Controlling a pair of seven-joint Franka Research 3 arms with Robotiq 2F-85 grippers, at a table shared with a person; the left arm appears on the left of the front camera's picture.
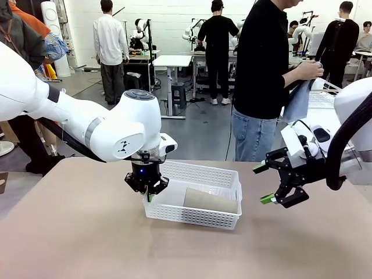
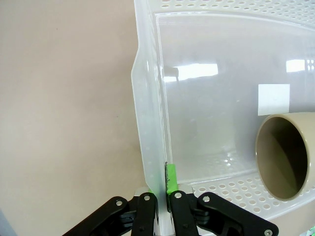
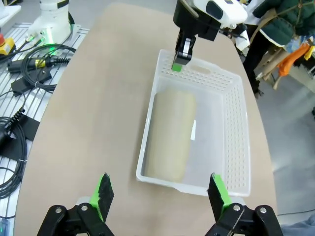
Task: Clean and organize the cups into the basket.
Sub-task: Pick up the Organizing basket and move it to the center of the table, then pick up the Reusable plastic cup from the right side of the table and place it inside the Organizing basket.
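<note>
- Front view: left gripper (image 1: pixel 149 192) is clamped tight on the left end wall of the basket (image 1: pixel 224 172), probably to steady it. The tan cup (image 1: pixel 210 200) lies on its side inside the basket. The right gripper (image 1: pixel 263 183) hangs just right of the basket, jaws wide and empty.
- Front view: beyond the basket, a person rubs a grey-blue cloth (image 1: pixel 297 102) over something pale. It may be the second cup being cleaned; I cannot confirm.
- Left wrist view: a green pad (image 2: pixel 171 178) presses the basket wall's inner face. The cup's mouth faces this end.
- Left wrist view: a white sticker (image 2: pixel 273 99) on the basket floor is blank.
- Right wrist view: the cup lies along one long side of the basket, leaving room beside it, likely for the second cup. No legible writing.
</note>
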